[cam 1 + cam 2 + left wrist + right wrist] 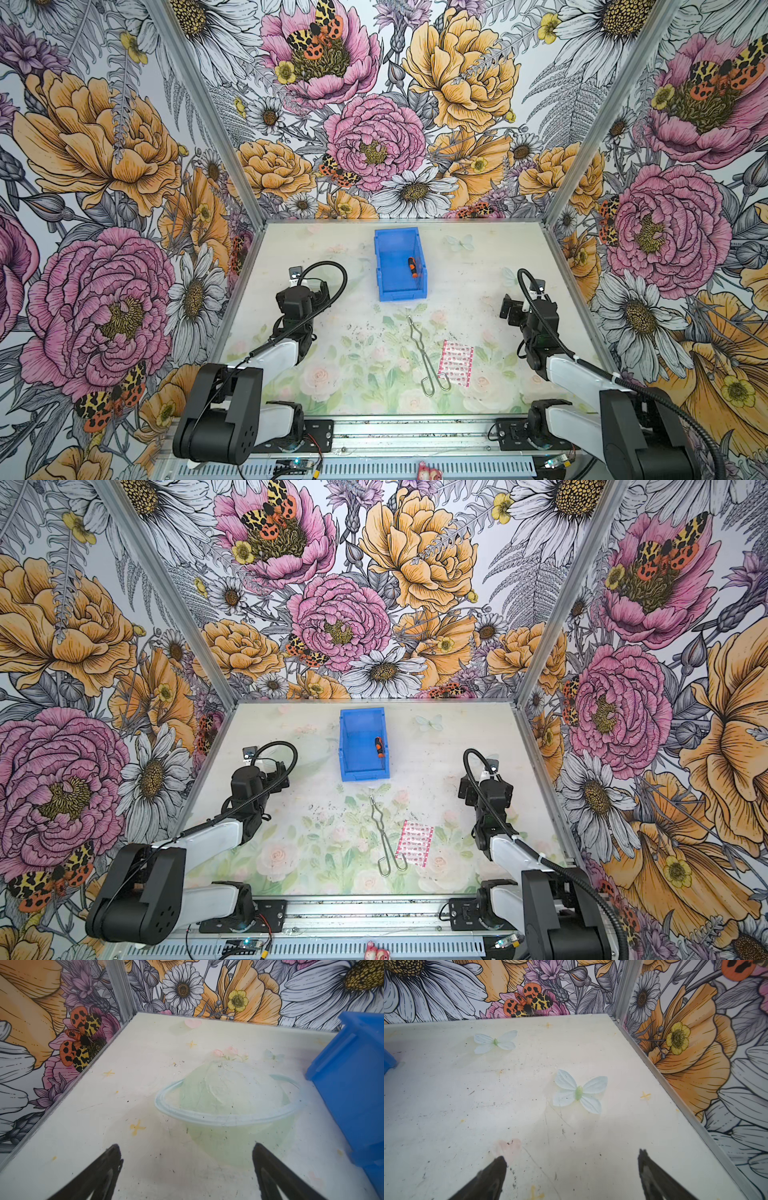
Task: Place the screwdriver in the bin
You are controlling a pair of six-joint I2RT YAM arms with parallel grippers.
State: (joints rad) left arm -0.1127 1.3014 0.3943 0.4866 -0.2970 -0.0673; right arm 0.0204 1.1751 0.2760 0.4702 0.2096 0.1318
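Observation:
The blue bin (392, 266) (357, 746) stands at the back middle of the table. The screwdriver (412, 267) (378, 746), orange and black, lies inside it against the right wall. My left gripper (322, 287) (280, 773) hovers left of the bin; in the left wrist view it (186, 1153) is open over bare table, with the bin (353, 1084) off to one side. My right gripper (508, 307) (465, 789) sits far right of the bin; the right wrist view shows it (572, 1159) open and empty, with a sliver of the bin (388, 1061) at the edge.
All-metal wire tongs (424, 353) (384, 837) lie in the middle of the table in front of the bin, and a pink patterned packet (456, 362) (414, 842) lies just right of them. Flowered walls enclose the left, back and right sides.

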